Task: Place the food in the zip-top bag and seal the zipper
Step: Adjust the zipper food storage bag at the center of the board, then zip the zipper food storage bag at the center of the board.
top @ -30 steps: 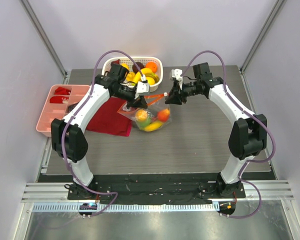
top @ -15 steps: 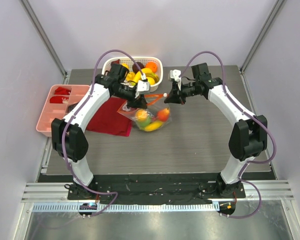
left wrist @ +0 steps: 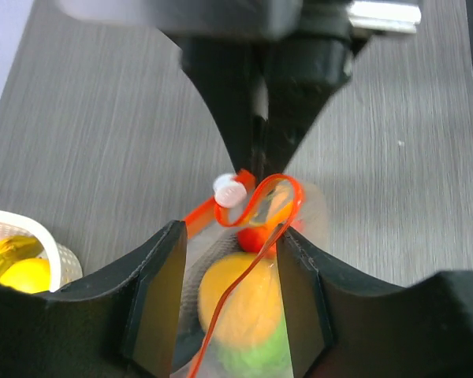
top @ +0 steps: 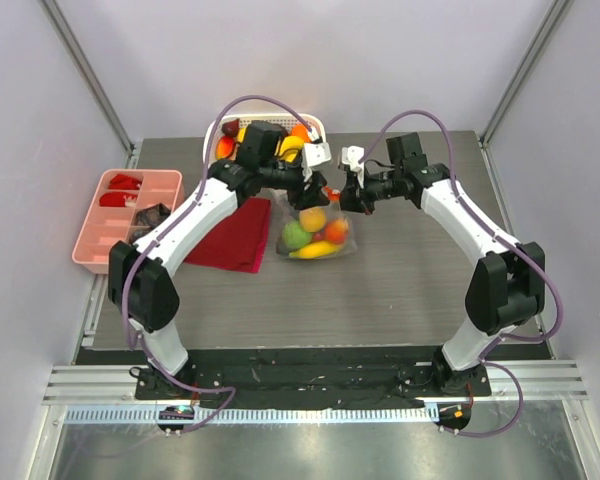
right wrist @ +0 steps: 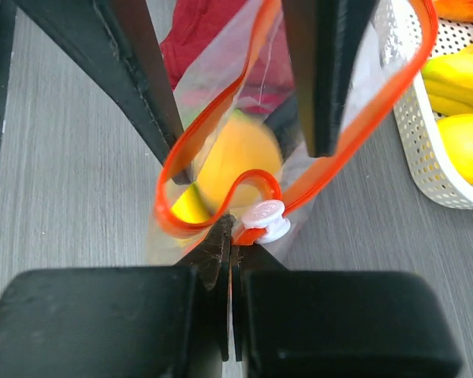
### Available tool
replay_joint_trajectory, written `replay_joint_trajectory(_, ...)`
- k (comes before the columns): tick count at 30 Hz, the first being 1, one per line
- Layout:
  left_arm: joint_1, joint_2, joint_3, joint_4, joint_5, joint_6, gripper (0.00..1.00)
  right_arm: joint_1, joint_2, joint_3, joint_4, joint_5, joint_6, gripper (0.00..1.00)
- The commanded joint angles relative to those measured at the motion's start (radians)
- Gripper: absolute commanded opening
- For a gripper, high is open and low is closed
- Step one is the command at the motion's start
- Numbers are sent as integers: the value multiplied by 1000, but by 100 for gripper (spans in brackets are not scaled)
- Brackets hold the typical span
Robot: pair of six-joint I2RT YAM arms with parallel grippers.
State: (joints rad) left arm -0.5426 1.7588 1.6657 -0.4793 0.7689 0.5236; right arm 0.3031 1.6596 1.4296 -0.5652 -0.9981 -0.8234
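Observation:
The clear zip-top bag (top: pixel 316 232) hangs between both grippers, holding food: a yellow-orange piece (top: pixel 313 218), a green piece (top: pixel 296 236), a red-orange piece (top: pixel 336 231) and a banana (top: pixel 316 249). Its orange-red zipper (right wrist: pixel 221 118) gapes in a loop. My right gripper (right wrist: pixel 231 230) is shut on the zipper strip beside the white slider (right wrist: pixel 266 220). My left gripper (left wrist: pixel 231 240) is open and straddles the bag's top, with the zipper strip between its fingers. In the top view the left gripper (top: pixel 313 190) faces the right gripper (top: pixel 342 197) across the bag mouth.
A white slotted basket (top: pixel 316 128) with more toy fruit (top: pixel 292 143) stands at the back, partly hidden by the left arm; its bananas (right wrist: pixel 457 87) show at right. A dark red cloth (top: pixel 235 235) lies left of the bag. A pink tray (top: pixel 130 210) sits at the far left.
The left gripper let go of the bag's left corner, opened and swung right over the bag mouth. The right gripper shut on the zipper strip. The bag shifted right.

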Motion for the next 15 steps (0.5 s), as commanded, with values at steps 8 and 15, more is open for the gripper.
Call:
replay_joint_trajectory(8,92,-59,26,-285,90,156,38,-45,-96,-37,54,27,21,1)
replay_joint_trajectory(15,184,-35,63,-357,107,219,56,-81,-144,-81,53,-2,-36,1)
